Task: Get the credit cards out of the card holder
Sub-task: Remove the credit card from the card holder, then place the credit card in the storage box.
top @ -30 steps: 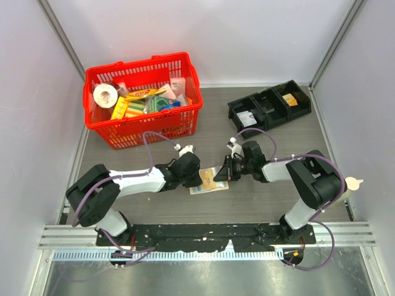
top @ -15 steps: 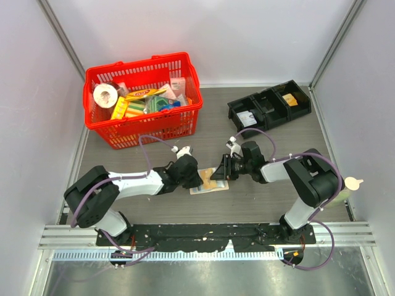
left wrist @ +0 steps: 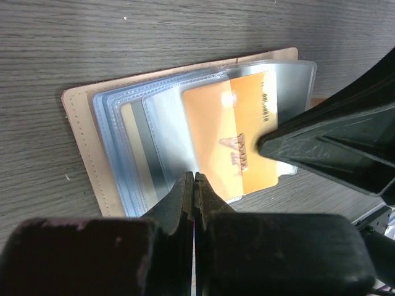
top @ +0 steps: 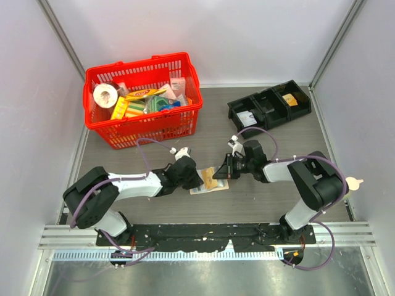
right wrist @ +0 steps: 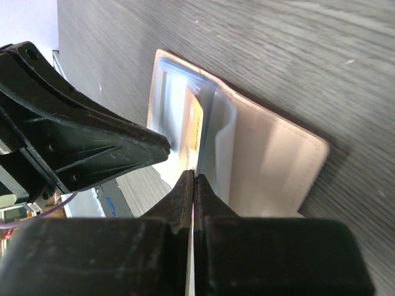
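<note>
The tan card holder point(left wrist: 80, 148) lies open on the table between both arms, its pale blue-grey sleeves fanned out; from above it shows at the card holder point(top: 199, 189). A yellow-orange credit card point(left wrist: 228, 132) sticks partly out of a sleeve. My left gripper point(left wrist: 194, 177) is shut with nothing between its tips, which press down on the sleeves beside the card. My right gripper point(right wrist: 193, 176) is shut on the card's far end; the card point(right wrist: 196, 126) runs edge-on into the seam of its jaws. The holder's tan cover lies flat under the sleeves.
A red basket point(top: 102, 126) full of packets stands at the back left. A black three-part tray point(top: 270, 106) sits at the back right. Grey walls close in both sides of the table.
The right gripper opened and closed again at the orange card's end. The left gripper kept its place and stays shut on the sleeves.
</note>
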